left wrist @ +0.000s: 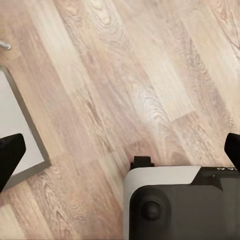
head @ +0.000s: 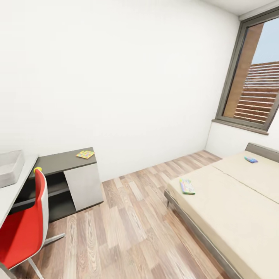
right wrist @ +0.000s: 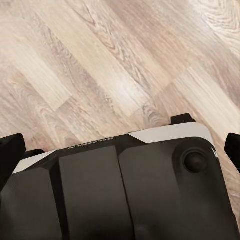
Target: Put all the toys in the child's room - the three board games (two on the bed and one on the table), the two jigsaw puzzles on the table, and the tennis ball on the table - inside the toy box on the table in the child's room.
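Observation:
In the head view the light grey toy box (head: pixel 9 166) sits on the pale table (head: pixel 9 195) at the far left. One jigsaw puzzle (head: pixel 85 154) lies on the lower dark grey cabinet top (head: pixel 62 162). The tennis ball (head: pixel 37 169) peeks over the chair back. Two board games lie on the cream bed (head: pixel 232 209): a green-edged one (head: pixel 187 186) near its front corner and a small blue one (head: pixel 250 159) far back. My left gripper (left wrist: pixel 120 155) and right gripper (right wrist: pixel 120 150) are both open over the wood floor, holding nothing.
A red swivel chair (head: pixel 23 228) stands in front of the table. Wood-plank floor (head: pixel 131 228) stretches between cabinet and bed. A dark-framed window (head: pixel 254 73) is at the back right. My own base (right wrist: pixel 120 195) shows below both wrists, and a grey-edged panel (left wrist: pixel 15 130) lies beside the left one.

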Controlling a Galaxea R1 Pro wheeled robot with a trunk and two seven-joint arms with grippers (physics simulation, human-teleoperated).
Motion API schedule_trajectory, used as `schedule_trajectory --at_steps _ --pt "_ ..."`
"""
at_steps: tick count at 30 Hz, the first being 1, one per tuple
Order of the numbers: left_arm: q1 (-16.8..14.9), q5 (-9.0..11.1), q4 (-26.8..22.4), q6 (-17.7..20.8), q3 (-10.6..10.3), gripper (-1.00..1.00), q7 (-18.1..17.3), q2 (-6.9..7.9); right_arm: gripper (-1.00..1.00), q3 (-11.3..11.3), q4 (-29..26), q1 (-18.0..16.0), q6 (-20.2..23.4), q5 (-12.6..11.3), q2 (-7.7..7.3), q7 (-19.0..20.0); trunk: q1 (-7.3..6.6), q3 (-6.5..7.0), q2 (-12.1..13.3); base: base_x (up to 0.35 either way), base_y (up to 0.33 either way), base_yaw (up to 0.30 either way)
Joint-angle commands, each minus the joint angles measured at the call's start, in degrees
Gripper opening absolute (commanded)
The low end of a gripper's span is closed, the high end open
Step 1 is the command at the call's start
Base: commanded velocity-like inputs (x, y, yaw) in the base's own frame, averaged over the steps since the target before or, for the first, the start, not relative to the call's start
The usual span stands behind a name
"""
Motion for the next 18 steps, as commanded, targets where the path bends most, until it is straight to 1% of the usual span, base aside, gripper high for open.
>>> schedule_trajectory --at_steps 1,3,6,9,14,18 --pt "0.0 0.0 -0.1 0.3 0.0 1.00 0.2 0.00 1.00 -0.3 0.0 0.0 -0.2 -0.3 0.03 0.0 0.06 -0.13 -0.1 0.288 0.000 0.284" --pt "0.0 0.0 -0.1 0.3 0.0 1.00 0.1 0.00 1.00 -0.3 0.0 0.0 -0.2 -0.3 0.02 0.0 0.06 -0.13 -0.1 0.300 0.000 0.218" --pt "0.0 0.0 -0.1 0.3 0.0 1.00 0.1 0.00 1.00 -0.3 0.0 0.0 -0.2 -0.4 0.01 0.0 0.06 -0.13 -0.1 0.281 0.000 0.115" --pt "0.0 0.0 -0.1 0.3 0.0 1.00 0.1 0.00 1.00 -0.3 0.0 0.0 -0.2 -0.4 0.01 0.0 0.06 -0.13 -0.1 0.150 0.000 0.047" --pt "0.0 0.0 -0.1 0.2 0.0 1.00 0.2 0.01 1.00 -0.3 0.0 0.0 -0.2 -0.4 -0.01 0.1 0.06 -0.13 -0.1 0.076 0.002 0.014" --pt "0.0 -0.1 0.8 0.2 0.0 1.00 0.2 0.01 1.00 -0.3 0.0 0.0 -0.2 -0.4 0.00 0.1 0.06 -0.13 -0.1 0.198 0.065 0.003"
